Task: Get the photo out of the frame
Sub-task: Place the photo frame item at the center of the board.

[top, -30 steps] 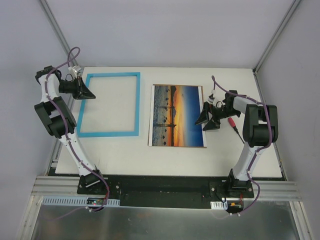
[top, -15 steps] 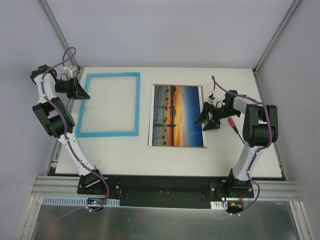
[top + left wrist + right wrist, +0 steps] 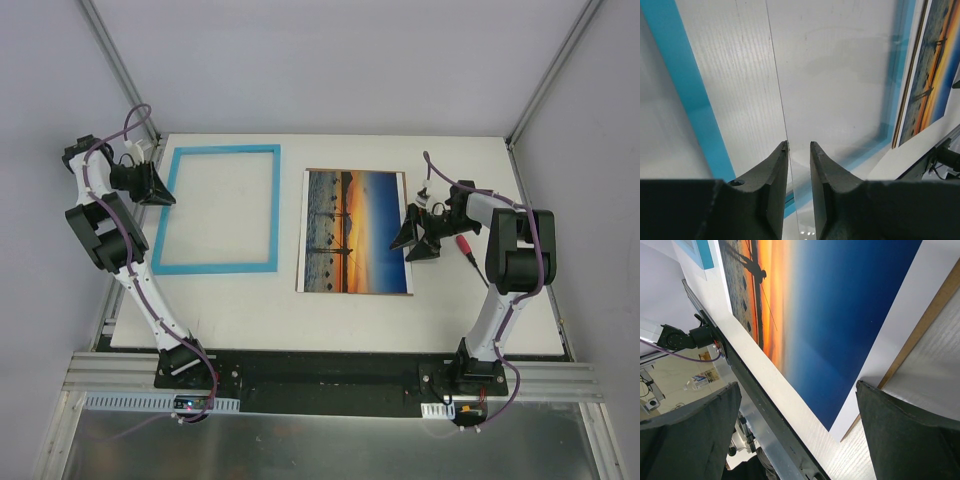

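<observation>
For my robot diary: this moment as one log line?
photo out, beside frame; left end effector ajar at frame; right end effector open over photo

No readable text, label, brand, number or sign is showing in any view. The photo (image 3: 355, 230) is displaying only a sunset scene; the frame (image 3: 216, 268) is showing plain turquoise.

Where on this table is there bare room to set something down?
Widest: the near strip of the table, between the frame and photo and the arm bases. A narrower strip runs beyond the photo. The gap between frame and photo is slim. Crowded: right of the photo, with the right gripper and the screwdriver.
</observation>
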Robot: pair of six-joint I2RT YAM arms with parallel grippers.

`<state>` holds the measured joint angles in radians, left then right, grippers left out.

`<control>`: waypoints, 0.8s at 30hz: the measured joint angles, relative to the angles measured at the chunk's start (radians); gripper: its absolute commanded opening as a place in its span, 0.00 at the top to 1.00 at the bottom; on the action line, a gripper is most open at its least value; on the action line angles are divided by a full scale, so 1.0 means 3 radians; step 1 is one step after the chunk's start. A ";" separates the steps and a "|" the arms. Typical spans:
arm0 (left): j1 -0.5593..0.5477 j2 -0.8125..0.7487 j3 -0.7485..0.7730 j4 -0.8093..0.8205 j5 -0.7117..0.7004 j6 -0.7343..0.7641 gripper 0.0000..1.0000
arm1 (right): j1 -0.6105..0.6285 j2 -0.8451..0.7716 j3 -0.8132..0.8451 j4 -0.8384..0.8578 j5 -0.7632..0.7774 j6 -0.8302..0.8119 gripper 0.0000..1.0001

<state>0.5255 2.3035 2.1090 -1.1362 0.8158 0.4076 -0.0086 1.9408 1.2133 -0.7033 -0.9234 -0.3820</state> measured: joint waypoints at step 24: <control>0.0039 -0.0100 -0.0289 0.0430 -0.0242 -0.0226 0.48 | 0.0000 0.0000 0.0000 -0.0001 0.0008 0.0000 0.00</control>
<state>0.5373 2.2734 2.0224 -1.0073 0.7433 0.3397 -0.0086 1.9408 1.2133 -0.7036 -0.9211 -0.3820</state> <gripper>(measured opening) 0.473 0.993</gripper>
